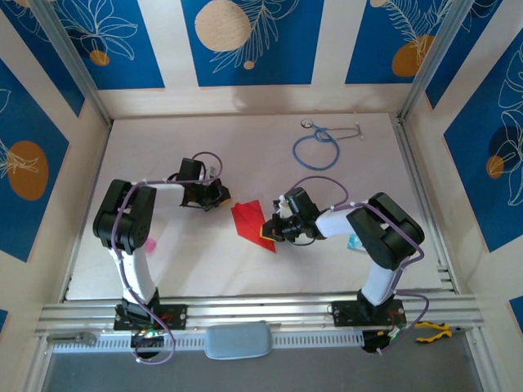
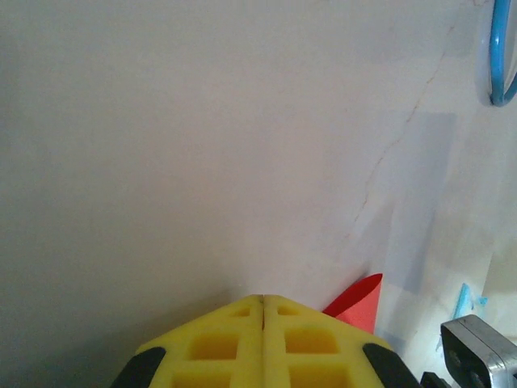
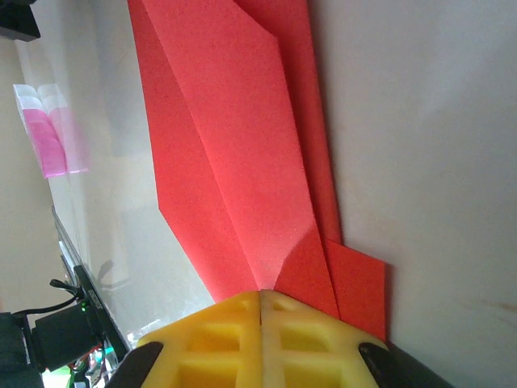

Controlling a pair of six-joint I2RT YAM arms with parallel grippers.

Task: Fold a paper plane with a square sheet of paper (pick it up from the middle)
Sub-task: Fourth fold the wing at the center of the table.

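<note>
Right up against the right wrist camera is the right hand point(image 3: 261, 293): its yellow fingers are pressed tight together, and the folded red paper point(image 3: 234, 145) runs straight into the seam between them, so it looks clamped on the near end of the paper. The paper has a few long creases and overlapping layers, with a small flap sticking out to the right of the fingers.

From above, the paper lies flat on the pale surface point(image 1: 245, 139), roughly in the middle between the two arms, narrowing to a point toward the near edge. The right hand comes at it from the right side.

The left hand point(image 1: 219, 196) sits just beside the paper's far left corner. Its yellow fingers are shut too, with nothing between them. In its own wrist view a red corner peeks out just right of the fingers; I can't tell if they touch.

Further out, a blue stethoscope point(image 1: 315, 147) lies near the back of the surface, well apart from the paper. A small pink thing point(image 1: 150, 243) sits by the left arm, and yellow-handled pliers point(image 1: 431, 330) rest on the front rail at right.
</note>
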